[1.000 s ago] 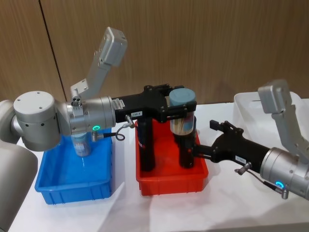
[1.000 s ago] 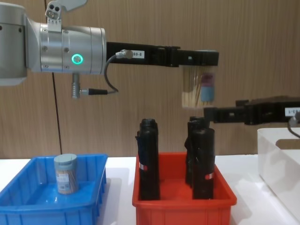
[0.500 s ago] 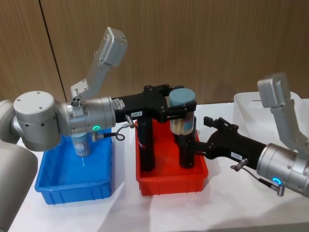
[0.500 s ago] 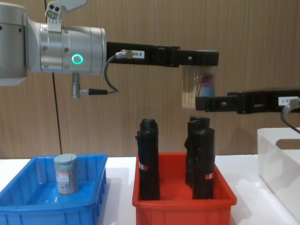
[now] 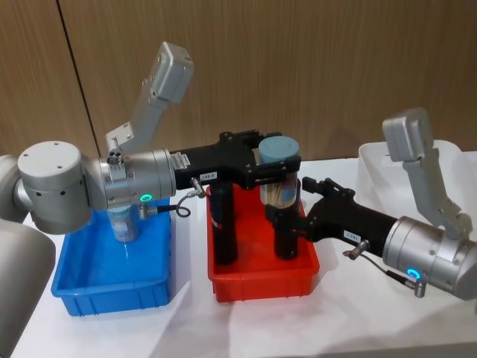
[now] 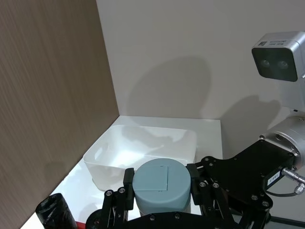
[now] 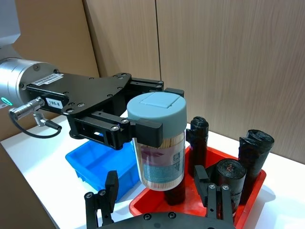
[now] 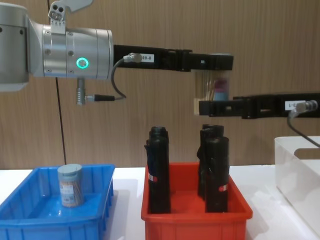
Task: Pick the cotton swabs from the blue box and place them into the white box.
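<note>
A white tag (image 7: 56,101) on the black mount of the left arm reads "199-8". From the chest view the same tag (image 8: 146,58) shows "99-8", its first character covered by a cable plug. The right arm's white tag (image 8: 296,105) carries characters too small to read. The cotton swabs (image 7: 159,162) bear a label with purple print, none of it legible. The black rolls' red-white labels (image 8: 223,187) cannot be read.
</note>
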Robot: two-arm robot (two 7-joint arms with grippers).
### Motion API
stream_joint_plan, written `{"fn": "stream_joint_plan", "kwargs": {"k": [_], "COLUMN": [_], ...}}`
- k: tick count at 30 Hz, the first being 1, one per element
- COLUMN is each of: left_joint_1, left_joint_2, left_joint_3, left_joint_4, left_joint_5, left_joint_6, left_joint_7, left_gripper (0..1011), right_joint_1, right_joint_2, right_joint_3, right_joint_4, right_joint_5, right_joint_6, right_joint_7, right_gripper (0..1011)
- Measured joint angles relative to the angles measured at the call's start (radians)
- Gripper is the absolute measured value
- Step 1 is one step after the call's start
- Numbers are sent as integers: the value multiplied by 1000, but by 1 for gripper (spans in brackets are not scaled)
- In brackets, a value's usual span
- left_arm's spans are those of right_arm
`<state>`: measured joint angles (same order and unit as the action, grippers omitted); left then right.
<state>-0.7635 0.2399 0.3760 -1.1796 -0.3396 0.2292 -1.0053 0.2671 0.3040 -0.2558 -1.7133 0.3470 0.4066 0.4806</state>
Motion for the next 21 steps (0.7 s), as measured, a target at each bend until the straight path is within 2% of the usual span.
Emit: {"fn": "stream_joint_plan", "kwargs": {"k": [21], "left_joint_1": [0], "left_joint_2": [0], "left_joint_3": [0], "left_joint_4": [0], "left_joint_5": [0], "left_joint_6": [0], "left_joint_7": [0], "left_gripper": [669], "right_joint_1": [43], "right_joint_2": [-27], "right_joint_3": [-19], "right_joint_4": [57], "right_joint_5": [-9], "right_joint_6": [-11], "right_joint_7": [-2], "right_gripper": [1002]}}
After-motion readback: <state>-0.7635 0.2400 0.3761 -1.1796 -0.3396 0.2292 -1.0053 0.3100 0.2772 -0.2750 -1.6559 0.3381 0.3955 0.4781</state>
